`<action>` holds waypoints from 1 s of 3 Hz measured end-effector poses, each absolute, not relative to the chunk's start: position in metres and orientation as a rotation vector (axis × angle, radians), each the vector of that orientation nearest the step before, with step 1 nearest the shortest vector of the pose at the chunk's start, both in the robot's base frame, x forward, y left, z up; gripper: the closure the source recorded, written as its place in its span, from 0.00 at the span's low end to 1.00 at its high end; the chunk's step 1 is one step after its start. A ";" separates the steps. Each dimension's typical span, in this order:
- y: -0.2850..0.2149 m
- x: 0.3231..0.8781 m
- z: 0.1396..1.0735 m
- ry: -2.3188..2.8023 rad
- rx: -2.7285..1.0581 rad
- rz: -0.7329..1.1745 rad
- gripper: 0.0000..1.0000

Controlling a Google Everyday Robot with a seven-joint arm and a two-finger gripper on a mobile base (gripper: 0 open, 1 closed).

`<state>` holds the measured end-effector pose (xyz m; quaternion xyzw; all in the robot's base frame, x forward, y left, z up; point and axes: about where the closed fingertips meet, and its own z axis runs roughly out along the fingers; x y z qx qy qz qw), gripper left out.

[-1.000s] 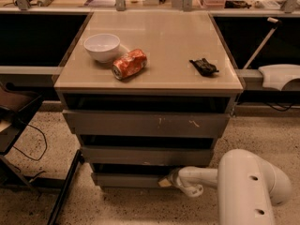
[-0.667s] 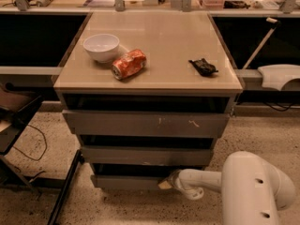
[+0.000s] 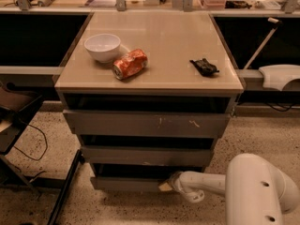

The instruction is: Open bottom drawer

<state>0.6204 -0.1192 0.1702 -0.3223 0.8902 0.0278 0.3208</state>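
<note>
The gripper (image 3: 165, 185) is staying low, near the floor, at the top edge of the bottom drawer (image 3: 126, 184), on the right part of its grey front. I cannot tell whether the claw is open or closed, because its pale tip is pressing close against the drawer edge there.

The bottom drawer is sitting as the lowest of 3 grey drawers in the cabinet, under the middle drawer (image 3: 145, 156) and the top drawer (image 3: 140, 124), which is showing white scratch marks. A dark gap is showing above each front.

Compared with 1 second ago, the big white arm (image 3: 260, 191) is now standing a little more to the right and a little lower in the view. The front of the bottom drawer is also lying slightly lower in the view than before, so it seems to be coming out a little toward the camera. The gripper is keeping nearly the same place on the drawer edge.

On the beige cabinet top (image 3: 164, 36) nothing is changing. The white bowl (image 3: 102, 47) is resting at the left. The crushed orange can (image 3: 130, 63) is lying on its side just beside it. The small black object (image 3: 204, 66) is lying well apart at the right.
</note>
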 end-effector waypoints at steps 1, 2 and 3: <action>-0.122 0.610 0.171 2.332 -0.848 0.058 1.00; -0.122 0.608 0.172 2.333 -0.850 0.058 1.00; -0.125 0.598 0.172 2.326 -0.843 0.043 1.00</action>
